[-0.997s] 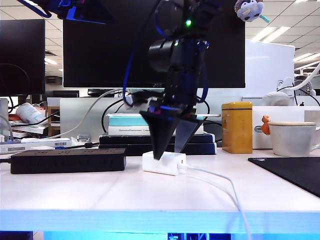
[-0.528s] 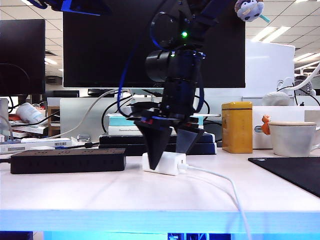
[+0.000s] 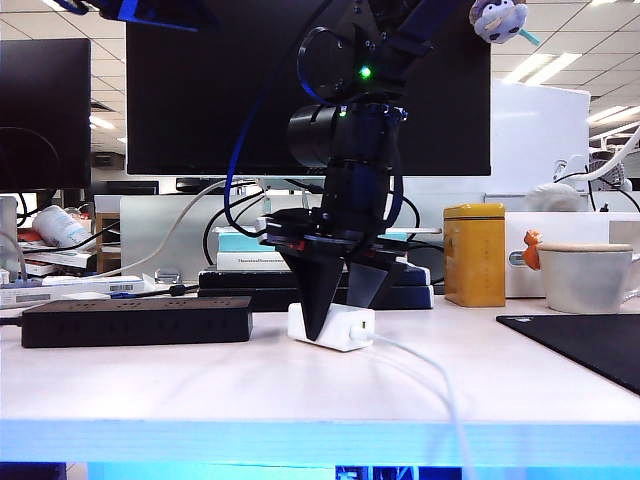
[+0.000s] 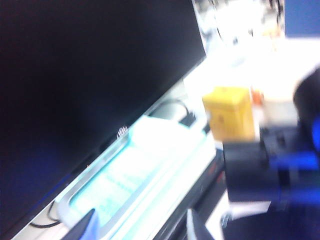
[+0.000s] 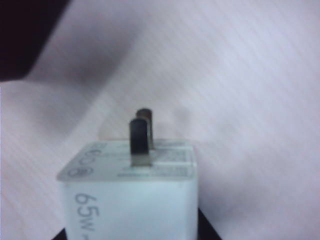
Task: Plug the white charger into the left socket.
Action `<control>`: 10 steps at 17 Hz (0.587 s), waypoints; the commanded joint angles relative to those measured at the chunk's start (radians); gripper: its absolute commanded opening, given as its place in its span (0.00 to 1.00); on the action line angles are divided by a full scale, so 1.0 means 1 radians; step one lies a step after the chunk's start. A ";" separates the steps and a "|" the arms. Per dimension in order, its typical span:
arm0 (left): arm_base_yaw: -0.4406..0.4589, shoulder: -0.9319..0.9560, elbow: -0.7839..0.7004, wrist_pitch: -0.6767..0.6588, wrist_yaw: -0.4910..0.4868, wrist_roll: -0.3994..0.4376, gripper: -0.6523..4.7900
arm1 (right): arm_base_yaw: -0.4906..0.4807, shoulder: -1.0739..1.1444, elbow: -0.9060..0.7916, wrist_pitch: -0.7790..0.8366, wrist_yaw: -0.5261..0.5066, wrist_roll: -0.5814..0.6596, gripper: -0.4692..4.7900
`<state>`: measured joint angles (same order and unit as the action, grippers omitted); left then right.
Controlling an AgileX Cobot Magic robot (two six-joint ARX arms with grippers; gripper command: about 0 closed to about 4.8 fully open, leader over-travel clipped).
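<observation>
The white charger [image 3: 345,328] lies on the white table a little right of the black power strip [image 3: 135,321]. The strip's left socket cannot be made out from this low angle. My right gripper [image 3: 338,318] points down over the charger, one finger at its front and one behind, shut on it. The right wrist view shows the charger [image 5: 127,200] filling the gap between the jaws of the right gripper [image 5: 131,232], with its prongs [image 5: 140,137] pointing away. My left gripper [image 4: 140,227] hangs high at the left, open and holding nothing, facing the monitor.
The charger's thin cable [image 3: 440,390] runs off toward the table's front edge. A yellow tin [image 3: 474,254], a beige cup [image 3: 583,277] and a black mat [image 3: 590,345] stand to the right. Stacked books [image 3: 250,260] and a monitor [image 3: 220,90] are behind.
My right gripper's fingers have closed from wide apart onto the charger and the wrist has turned. The charger has shifted slightly and its cable has swung. The left arm has moved slightly up and to the left.
</observation>
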<state>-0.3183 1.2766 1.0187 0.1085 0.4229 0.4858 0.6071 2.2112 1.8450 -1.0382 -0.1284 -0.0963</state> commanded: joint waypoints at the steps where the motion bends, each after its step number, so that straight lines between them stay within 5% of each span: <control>1: 0.000 -0.005 0.004 -0.010 0.004 0.086 0.56 | 0.002 -0.026 0.003 -0.031 -0.017 0.037 0.55; 5: 0.000 -0.017 0.004 -0.027 0.000 0.234 0.60 | 0.000 -0.089 0.004 -0.023 -0.137 0.024 0.58; 6: 0.000 -0.017 0.004 -0.031 0.001 0.269 0.66 | 0.000 -0.108 0.004 -0.023 -0.138 0.024 0.58; 7: 0.000 -0.023 0.004 -0.051 0.003 0.345 0.95 | 0.000 -0.146 0.004 -0.019 -0.140 0.024 0.58; 10: 0.000 -0.036 0.004 -0.116 0.003 0.453 1.00 | -0.009 -0.256 0.005 0.020 -0.140 0.021 0.58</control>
<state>-0.3183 1.2472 1.0187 0.0135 0.4229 0.8967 0.6025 1.9919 1.8423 -1.0515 -0.2588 -0.0715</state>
